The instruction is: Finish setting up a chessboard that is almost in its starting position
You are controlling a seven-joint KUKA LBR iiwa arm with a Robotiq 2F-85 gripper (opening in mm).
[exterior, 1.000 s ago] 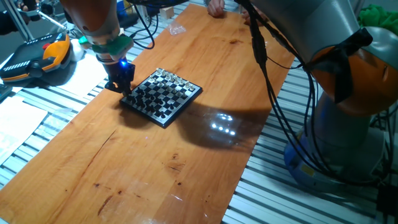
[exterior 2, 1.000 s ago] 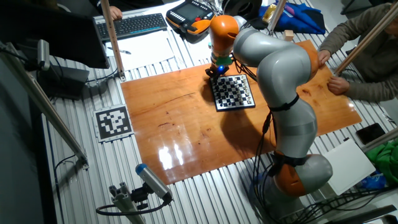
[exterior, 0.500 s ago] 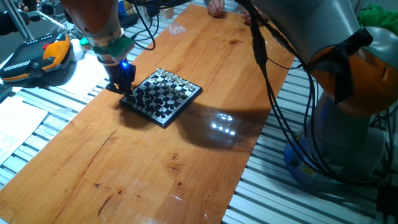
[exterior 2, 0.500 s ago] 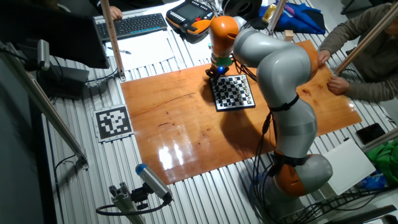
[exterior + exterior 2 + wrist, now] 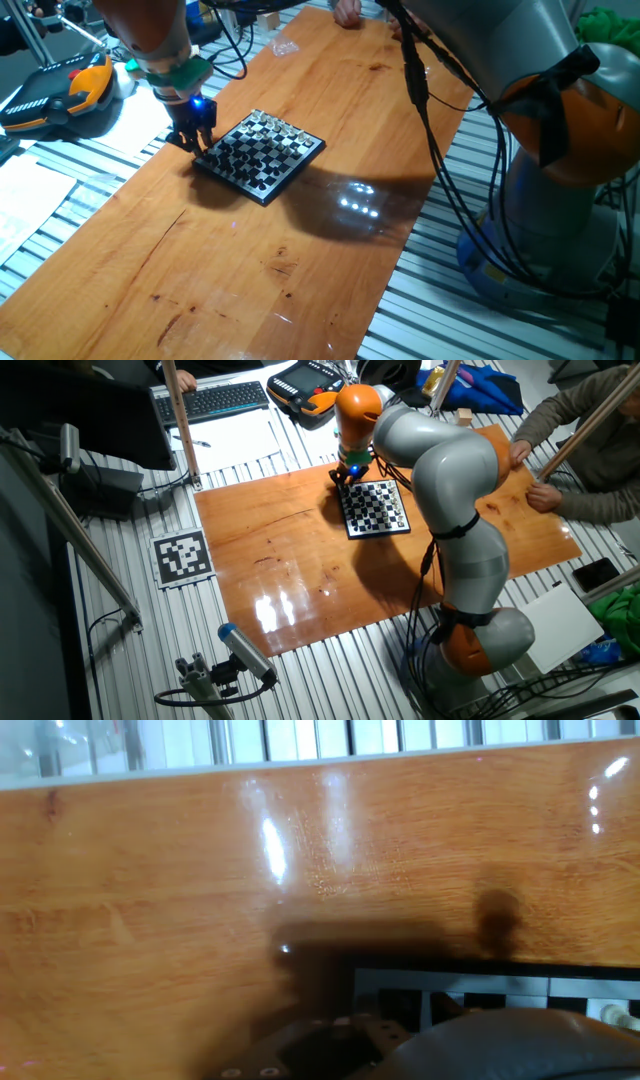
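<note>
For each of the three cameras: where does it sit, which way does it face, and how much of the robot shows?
One fixed view: raised above the wooden table's side, looking down at an angle at the black-framed checkered chessboard; gripper, cables and orange-grey arm base show.
The other fixed view: high up, looking down on the whole table; the entire arm shows, bent over the board.
Hand view: looks along the fingers at tabletop and board edge; dark gripper body at bottom.
Both fixed views share board and gripper.
</note>
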